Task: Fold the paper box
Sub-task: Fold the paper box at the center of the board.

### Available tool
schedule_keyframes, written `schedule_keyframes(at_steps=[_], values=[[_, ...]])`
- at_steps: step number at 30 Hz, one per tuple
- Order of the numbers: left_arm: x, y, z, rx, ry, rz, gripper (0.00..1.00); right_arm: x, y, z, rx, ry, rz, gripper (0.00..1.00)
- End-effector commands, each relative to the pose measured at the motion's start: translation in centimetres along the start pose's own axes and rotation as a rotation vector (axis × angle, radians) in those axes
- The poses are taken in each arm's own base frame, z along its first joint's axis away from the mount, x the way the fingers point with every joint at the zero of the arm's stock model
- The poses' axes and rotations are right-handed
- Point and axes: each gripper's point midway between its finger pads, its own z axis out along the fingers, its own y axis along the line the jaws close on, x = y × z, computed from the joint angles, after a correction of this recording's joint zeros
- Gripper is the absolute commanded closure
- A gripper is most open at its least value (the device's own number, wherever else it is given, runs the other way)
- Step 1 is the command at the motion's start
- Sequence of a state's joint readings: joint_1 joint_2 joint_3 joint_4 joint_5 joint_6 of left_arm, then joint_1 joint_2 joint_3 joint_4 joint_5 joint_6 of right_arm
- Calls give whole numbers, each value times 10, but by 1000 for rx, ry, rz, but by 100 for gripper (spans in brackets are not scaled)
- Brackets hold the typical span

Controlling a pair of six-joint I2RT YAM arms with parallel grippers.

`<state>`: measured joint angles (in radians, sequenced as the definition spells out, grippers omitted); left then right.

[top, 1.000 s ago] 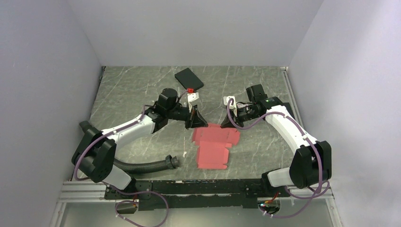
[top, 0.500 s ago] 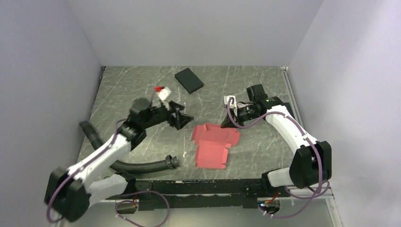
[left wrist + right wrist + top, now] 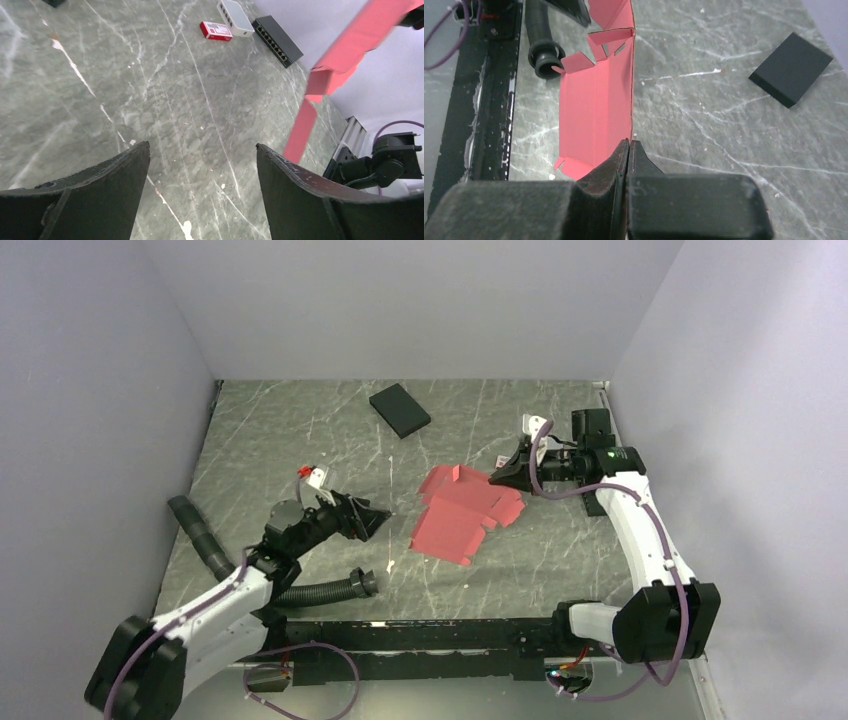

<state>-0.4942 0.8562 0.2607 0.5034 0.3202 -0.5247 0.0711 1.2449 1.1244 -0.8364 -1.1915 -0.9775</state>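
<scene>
A grey marbled table (image 3: 260,440) fills a white-walled booth, with two white robot arms bolted at its near edge. The right arm (image 3: 640,530) reaches inward from the right side. The right gripper (image 3: 628,145) has its black fingers pressed together, pinching one edge of the paper box (image 3: 460,515). The paper box is an unfolded pinkish-red cardboard sheet with small flaps cut along its sides. It stretches away from those fingers towards the middle of the table, and in the left wrist view it looks raised and slanting rather than flat. The left arm (image 3: 210,605) lies low on the left side. The left gripper (image 3: 200,150) has its two dark fingers spread wide, with only bare table between them. The red sheet sits ahead and to the right of these fingers, clearly apart from them. A black ribbed hose (image 3: 300,592) curves across the table behind and below the left fingers, and its open end points towards the near end of the sheet. A black flat box (image 3: 400,410) lies well beyond both grippers, near the back wall. In the left wrist view, a small red-and-white carton (image 3: 215,30) rests on the table far ahead of the spread fingers.
</scene>
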Motion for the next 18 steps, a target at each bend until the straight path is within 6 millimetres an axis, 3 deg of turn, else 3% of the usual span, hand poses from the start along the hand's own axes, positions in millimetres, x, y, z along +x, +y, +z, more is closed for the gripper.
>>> schedule_keyframes(at_steps=[1, 9, 18], values=[[-27, -26, 17, 165, -104, 25, 19, -37, 9, -6, -34, -133, -24, 100], [-35, -42, 38, 295, -114, 40, 19, -35, 15, -5, -61, -154, -20, 100], [-30, -74, 32, 491, -43, 13, 15, -32, 14, -4, -61, -151, -23, 100]])
